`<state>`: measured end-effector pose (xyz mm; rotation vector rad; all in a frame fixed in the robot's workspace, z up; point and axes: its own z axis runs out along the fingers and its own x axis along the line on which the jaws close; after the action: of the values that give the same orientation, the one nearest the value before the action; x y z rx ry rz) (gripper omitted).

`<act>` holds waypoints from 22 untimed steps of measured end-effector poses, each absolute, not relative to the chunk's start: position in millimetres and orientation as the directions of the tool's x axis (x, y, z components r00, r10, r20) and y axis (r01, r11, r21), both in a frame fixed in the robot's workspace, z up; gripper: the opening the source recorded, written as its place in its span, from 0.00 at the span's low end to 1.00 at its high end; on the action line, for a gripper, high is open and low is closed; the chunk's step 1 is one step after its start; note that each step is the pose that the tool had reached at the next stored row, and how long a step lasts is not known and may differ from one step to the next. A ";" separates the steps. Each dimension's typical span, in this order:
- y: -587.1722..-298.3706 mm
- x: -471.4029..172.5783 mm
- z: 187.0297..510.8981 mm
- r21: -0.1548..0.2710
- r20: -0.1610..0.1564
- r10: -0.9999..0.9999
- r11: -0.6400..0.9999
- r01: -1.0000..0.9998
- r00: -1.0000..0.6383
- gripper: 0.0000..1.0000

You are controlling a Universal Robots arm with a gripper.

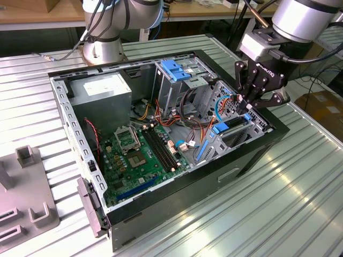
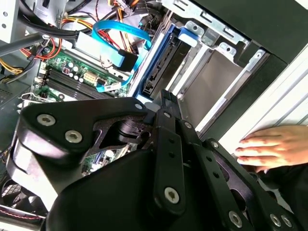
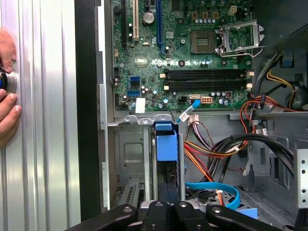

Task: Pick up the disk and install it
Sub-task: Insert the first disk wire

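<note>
Holds nothing in the gripper (image 3: 168, 208); the disk, on edge, sits partway down the bay (image 3: 128, 155) at the case (image 1: 225, 178) corner, long axis running straight on from the gripper

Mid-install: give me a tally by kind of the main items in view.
Computer case: 1
Disk: 1
Power supply: 1
Motherboard: 1
Robot hand: 1
Grey fixture: 1
Total: 6

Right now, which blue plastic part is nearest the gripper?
The disk's blue carrier, close below the gripper; the blue bracket atop the drive cage is farther off.
</note>
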<state>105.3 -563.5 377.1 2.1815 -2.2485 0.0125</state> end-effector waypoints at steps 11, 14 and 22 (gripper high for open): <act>-563.5 118.9 377.0 0.000 0.012 -0.999 -0.035 -0.999 0.035 0.12; -563.5 122.5 376.9 0.000 0.012 -0.996 -0.087 -0.996 0.087 0.12; -562.1 139.3 377.3 0.001 0.012 -0.994 -0.106 -0.994 0.106 0.12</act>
<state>139.3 -562.1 377.3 2.3293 -2.0949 0.0123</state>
